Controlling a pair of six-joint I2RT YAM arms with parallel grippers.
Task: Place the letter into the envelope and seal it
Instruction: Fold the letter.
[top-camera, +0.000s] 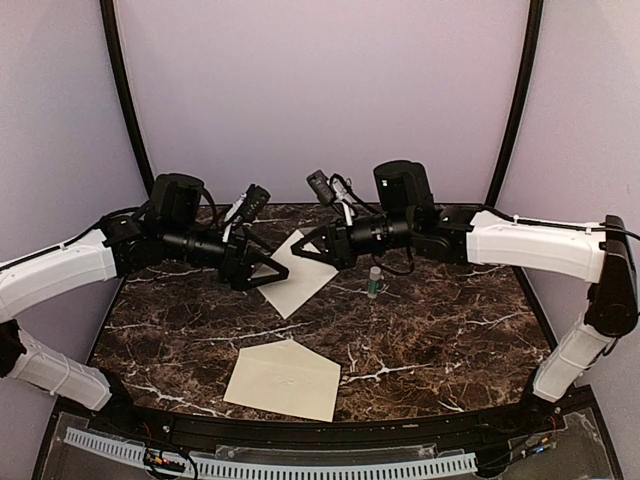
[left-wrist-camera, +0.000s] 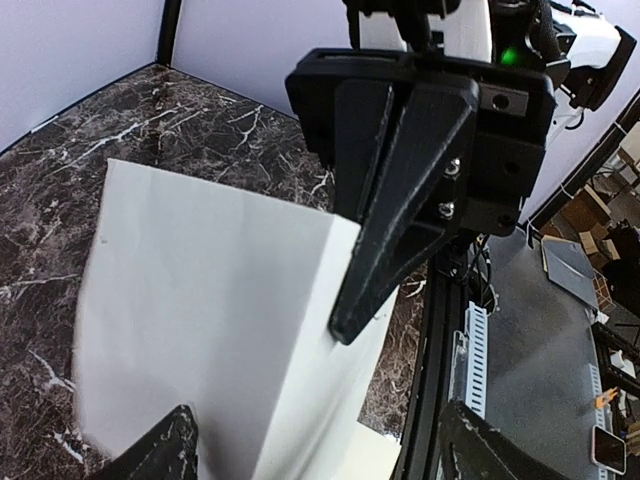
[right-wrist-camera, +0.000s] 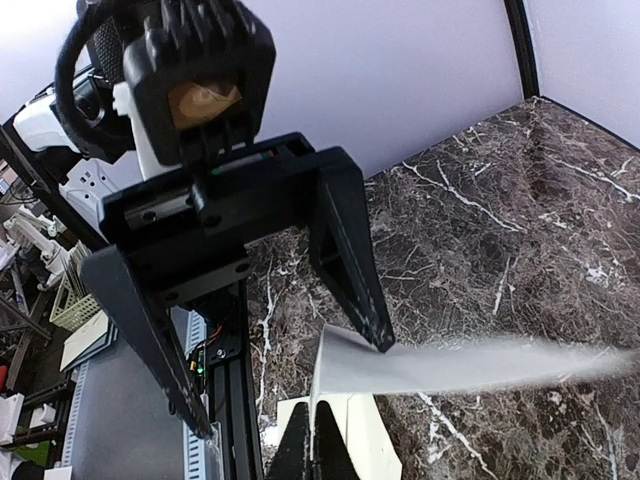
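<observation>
Overhead, the right gripper (top-camera: 299, 252) is pinching the letter (top-camera: 295, 287) at mid-frame, with the envelope (top-camera: 283, 380) lying lower centre. Left wrist: the left gripper (left-wrist-camera: 315, 430) is standing spread at bottom. Right wrist: its fingers (right-wrist-camera: 296, 460) are pressing together on the letter.

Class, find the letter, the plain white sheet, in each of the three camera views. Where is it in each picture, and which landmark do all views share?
Top external: the letter sits at picture centre, just above the envelope.
Left wrist: the letter fills the lower left, large and close.
Right wrist: the letter is a thin blurred strip, edge-on, lower right.
Shared landmark: the dark marble table, visible in all three.
</observation>
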